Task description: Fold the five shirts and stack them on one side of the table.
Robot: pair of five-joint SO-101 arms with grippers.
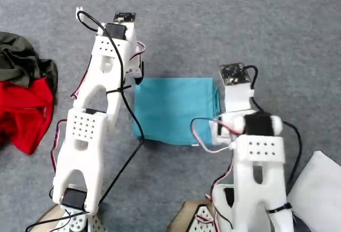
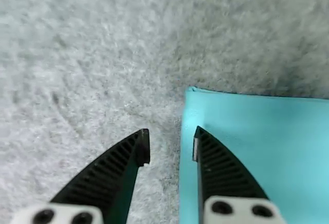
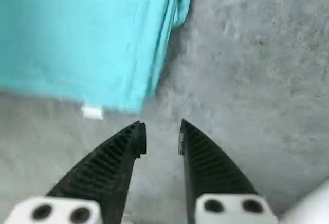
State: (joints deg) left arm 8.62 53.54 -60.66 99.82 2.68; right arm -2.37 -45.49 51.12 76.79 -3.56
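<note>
A teal shirt (image 1: 173,109) lies folded into a rectangle at the table's middle. My left gripper (image 2: 170,147) is open at the shirt's far left corner (image 2: 191,91). One of its fingers (image 2: 216,172) is over the teal cloth (image 2: 257,147) and the other over the grey table. My right gripper (image 3: 161,134) is open just off the near right corner of the teal shirt (image 3: 77,34), above bare table, with a small white tag (image 3: 92,112) beside it. A red shirt (image 1: 24,115) and a dark green shirt (image 1: 21,61) lie crumpled at the left edge.
The grey felt table (image 1: 298,46) spreads out at the back and right. A white sheet-like thing (image 1: 317,189) lies at the near right corner. Both arm bases stand at the near edge.
</note>
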